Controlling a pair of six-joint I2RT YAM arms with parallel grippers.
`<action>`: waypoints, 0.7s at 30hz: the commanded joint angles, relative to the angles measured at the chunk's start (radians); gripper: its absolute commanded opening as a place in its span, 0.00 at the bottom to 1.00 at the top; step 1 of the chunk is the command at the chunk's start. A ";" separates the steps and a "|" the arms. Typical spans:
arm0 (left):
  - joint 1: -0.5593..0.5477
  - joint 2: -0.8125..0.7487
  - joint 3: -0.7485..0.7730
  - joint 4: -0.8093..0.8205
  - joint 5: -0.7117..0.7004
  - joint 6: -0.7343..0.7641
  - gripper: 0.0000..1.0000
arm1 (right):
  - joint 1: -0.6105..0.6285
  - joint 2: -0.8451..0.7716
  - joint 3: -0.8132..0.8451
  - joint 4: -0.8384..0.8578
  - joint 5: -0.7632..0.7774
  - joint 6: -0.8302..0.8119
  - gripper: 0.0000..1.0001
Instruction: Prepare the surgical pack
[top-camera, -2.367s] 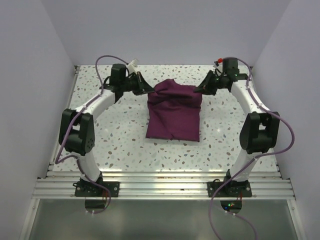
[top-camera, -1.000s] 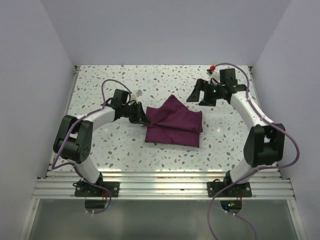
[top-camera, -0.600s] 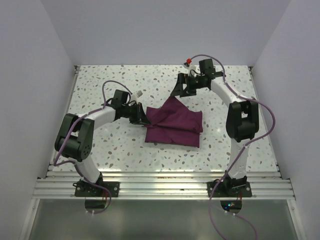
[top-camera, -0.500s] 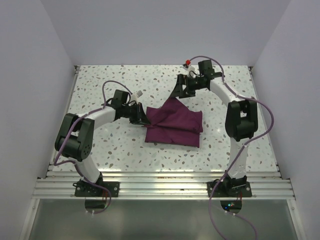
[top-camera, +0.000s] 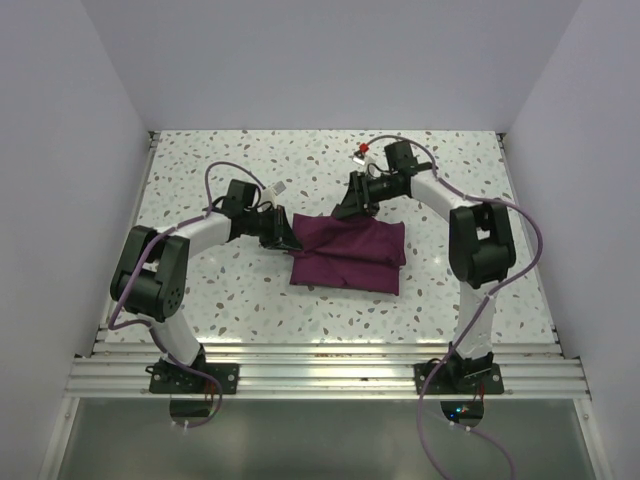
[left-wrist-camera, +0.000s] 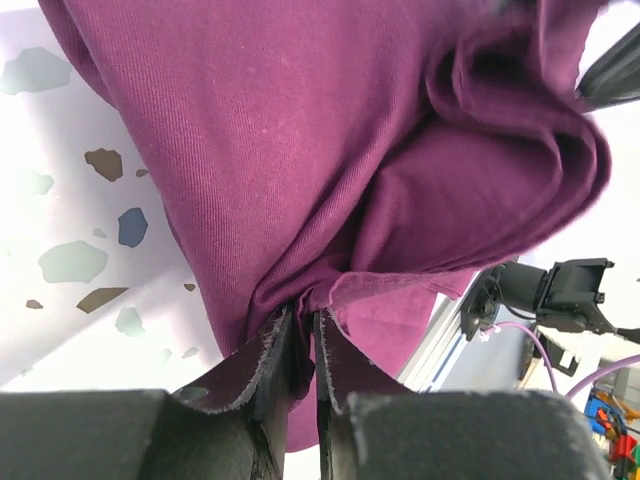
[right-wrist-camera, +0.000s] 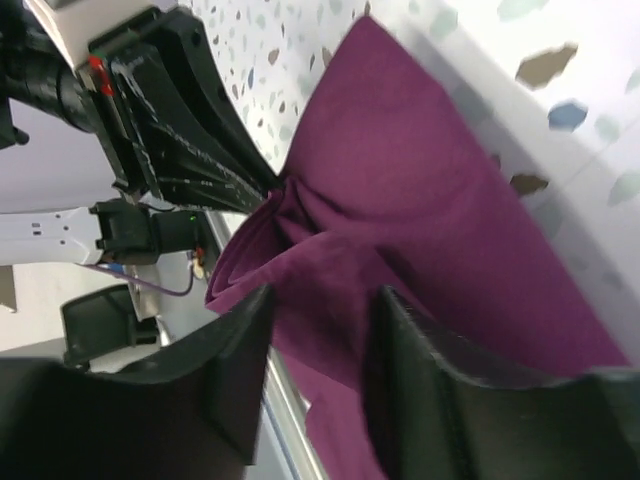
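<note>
The surgical pack (top-camera: 350, 255) is a purple-maroon cloth folded into a rumpled rectangle in the middle of the table. My left gripper (top-camera: 288, 240) sits low at its left edge, shut on a bunched fold of the cloth (left-wrist-camera: 300, 120), which is pinched between the fingertips of this gripper (left-wrist-camera: 303, 315). My right gripper (top-camera: 345, 208) is down at the pack's far edge. In the right wrist view it (right-wrist-camera: 322, 300) is open, its jaws apart on either side of a raised fold of the cloth (right-wrist-camera: 420, 180). The left gripper (right-wrist-camera: 200, 130) shows just beyond.
The speckled table (top-camera: 200, 290) is walled on the left, right and far sides. An aluminium rail (top-camera: 320, 375) with both arm bases runs along the near edge. The right arm's elbow (top-camera: 480, 240) stands just right of the pack.
My right gripper has swung left and down onto the pack's far edge, its jaws narrowing. The raised corner of the cloth now lies lower. The left gripper has moved down and toward the near edge.
</note>
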 joint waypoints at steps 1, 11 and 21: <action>0.000 0.004 0.014 0.030 0.011 -0.009 0.18 | -0.003 -0.128 -0.052 0.020 -0.026 0.022 0.46; 0.078 -0.103 -0.042 0.059 0.013 -0.075 0.24 | 0.019 -0.372 -0.222 -0.042 0.042 0.050 0.05; 0.135 -0.308 -0.039 -0.054 -0.119 -0.046 0.34 | 0.129 -0.529 -0.468 -0.063 0.088 0.034 0.02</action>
